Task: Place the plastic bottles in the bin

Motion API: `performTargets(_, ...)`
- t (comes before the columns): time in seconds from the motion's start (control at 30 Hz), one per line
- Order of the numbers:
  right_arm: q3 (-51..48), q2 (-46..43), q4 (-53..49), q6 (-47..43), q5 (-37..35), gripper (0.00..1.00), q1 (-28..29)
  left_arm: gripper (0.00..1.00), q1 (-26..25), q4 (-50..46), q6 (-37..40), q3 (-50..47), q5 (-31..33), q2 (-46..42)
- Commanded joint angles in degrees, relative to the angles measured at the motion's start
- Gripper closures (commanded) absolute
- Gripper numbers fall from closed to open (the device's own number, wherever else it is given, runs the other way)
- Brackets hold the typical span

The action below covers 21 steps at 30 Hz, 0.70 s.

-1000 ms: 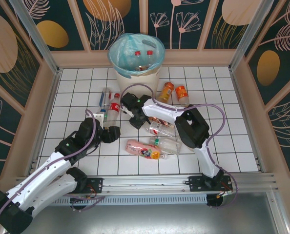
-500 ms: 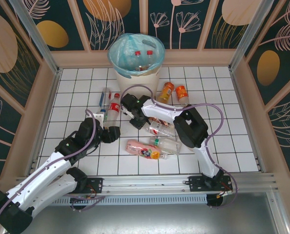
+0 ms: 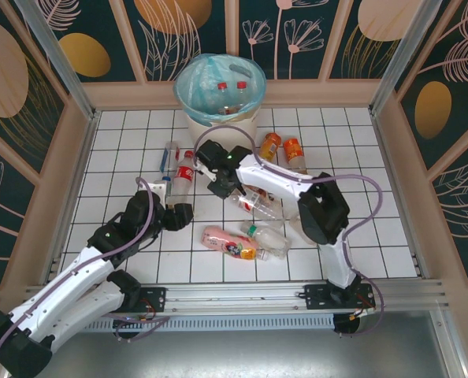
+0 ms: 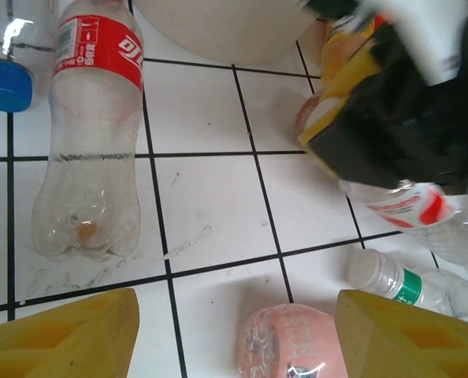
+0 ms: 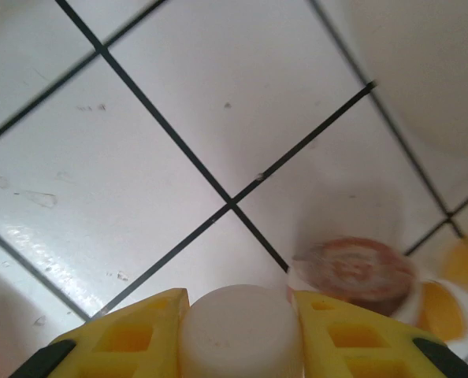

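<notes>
The bin (image 3: 218,90), off-white with a teal liner, stands at the back and holds red-capped plastic bottles (image 3: 230,93). My right gripper (image 3: 224,187) is shut on the white cap (image 5: 242,339) of a clear red-labelled bottle (image 3: 256,203), its yellow fingers pressed to both sides of the cap; the bottle lies slanted over the tiles. My left gripper (image 3: 179,214) is open well above the floor. In the left wrist view the end of a pink bottle (image 4: 293,346) lies between its spread fingers (image 4: 68,339), touching neither. A cola bottle (image 4: 92,134) lies ahead to the left.
A blue-capped bottle (image 3: 169,157) lies beside the cola bottle (image 3: 184,175). Two orange bottles (image 3: 269,147) (image 3: 294,152) lie right of the bin. A clear green-banded bottle (image 3: 269,236) lies by the pink bottle (image 3: 222,239). Wooden walls ring the tiled floor.
My right gripper has closed onto the white cap and shifted slightly toward the bin, dragging the bottle with it. The left arm has barely moved.
</notes>
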State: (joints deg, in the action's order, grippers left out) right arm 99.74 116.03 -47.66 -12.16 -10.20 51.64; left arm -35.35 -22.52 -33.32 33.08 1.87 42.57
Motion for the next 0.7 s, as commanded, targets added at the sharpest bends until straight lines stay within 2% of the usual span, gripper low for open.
performTargets(0.0, -0.7, -5.7, 2.2, -1.0, -3.9, 0.76, 1.1, 0.33, 0.2, 1.5, -0.6, 0.5, 2.3, -1.4)
performTargets(0.33, -1.9, -16.0, 4.8, -2.5, -5.0, 0.79, 4.6, 0.35, 0.3, 0.6, -0.5, 5.2, 6.1, -4.8)
performTargets(0.67, -0.6, -28.8, 10.2, -3.9, 6.9, 0.81, 5.4, 0.38, 0.2, 4.1, 1.8, 12.9, 5.9, -8.7)
